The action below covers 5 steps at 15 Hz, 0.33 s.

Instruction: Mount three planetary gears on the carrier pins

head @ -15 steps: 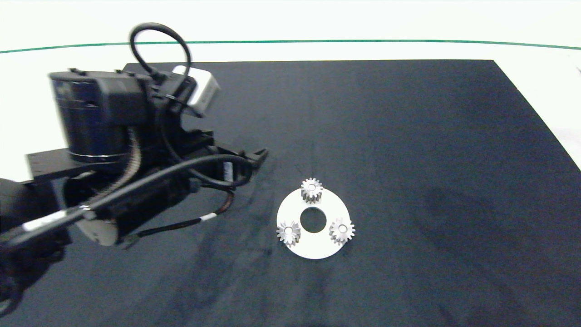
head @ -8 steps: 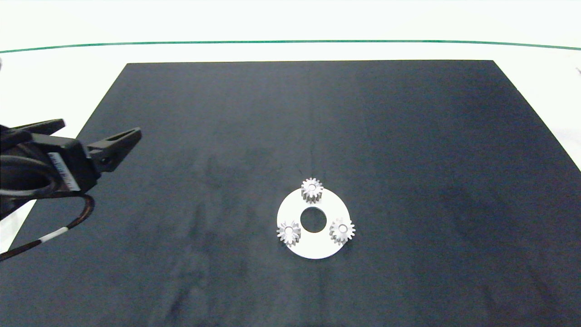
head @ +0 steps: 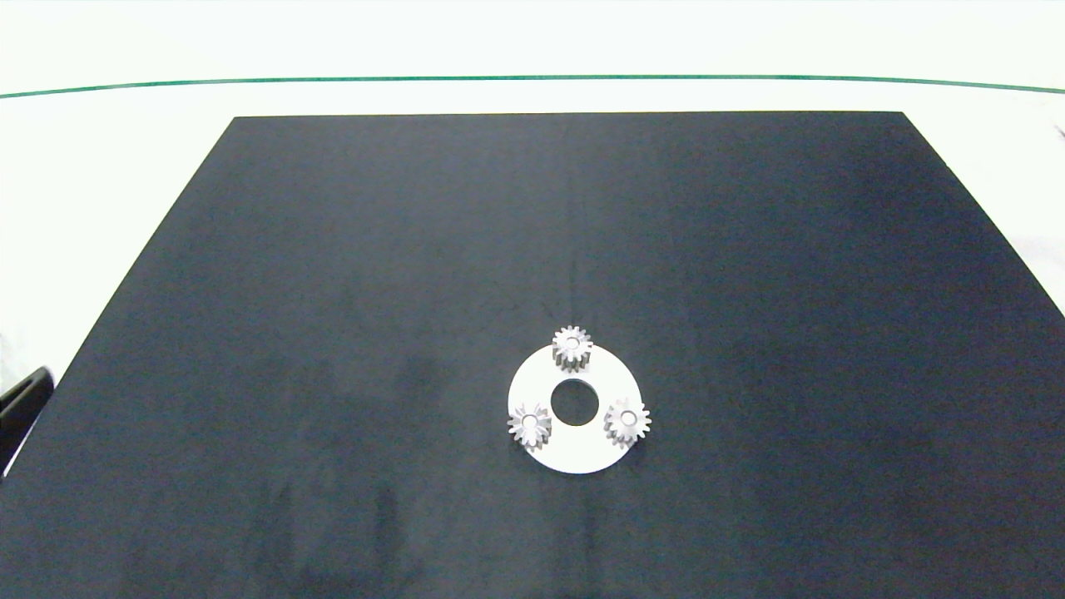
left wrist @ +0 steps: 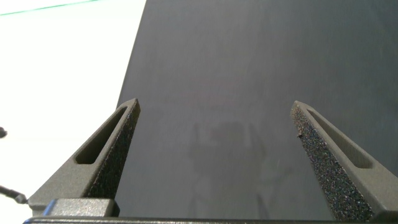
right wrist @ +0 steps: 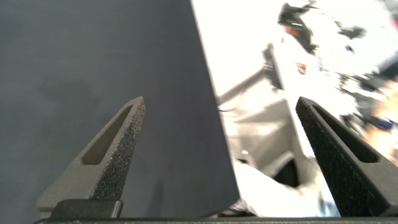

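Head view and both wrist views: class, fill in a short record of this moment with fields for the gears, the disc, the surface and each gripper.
gears: three planetary gears, each seated on one of the carrier pins
disc: white disc, flat, centre hole empty
surface: black mat under the disc
left gripper: left gripper open, empty, over the mat's edge, away from the disc
right gripper: right gripper open, empty, at the mat's edge
task state: all three pins carry a gear

I'm probably looking at a lab bench: black mat (head: pixel 333 249) on a white table (head: pixel 100 166), green line (head: pixel 532 78) across it.
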Tool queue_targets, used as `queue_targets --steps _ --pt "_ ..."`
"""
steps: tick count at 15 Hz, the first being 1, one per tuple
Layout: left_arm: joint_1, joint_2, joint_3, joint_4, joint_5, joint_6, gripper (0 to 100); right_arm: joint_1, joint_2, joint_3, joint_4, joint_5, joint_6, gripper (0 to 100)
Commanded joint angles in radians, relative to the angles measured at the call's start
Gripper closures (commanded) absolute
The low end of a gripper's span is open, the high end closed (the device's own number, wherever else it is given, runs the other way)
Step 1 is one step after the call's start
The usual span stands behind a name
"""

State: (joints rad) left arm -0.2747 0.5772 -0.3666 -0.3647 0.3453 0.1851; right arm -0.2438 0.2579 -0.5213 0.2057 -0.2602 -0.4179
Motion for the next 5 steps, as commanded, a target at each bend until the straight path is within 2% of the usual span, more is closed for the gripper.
queue_targets --steps 1,3,5 --pt "0.002 -0.298 0.072 0.193 0.003 0.004 0 -0.098 -0.183 0.066 -0.002 0.001 0.004 0" --pt "0.003 -0.385 0.077 0.316 0.001 -0.003 0 -0.104 -0.243 0.099 0.000 0.001 0.039 0" --pt "0.046 -0.428 0.078 0.340 0.006 -0.053 0 -0.109 -0.258 0.147 -0.006 0.003 0.076 0"
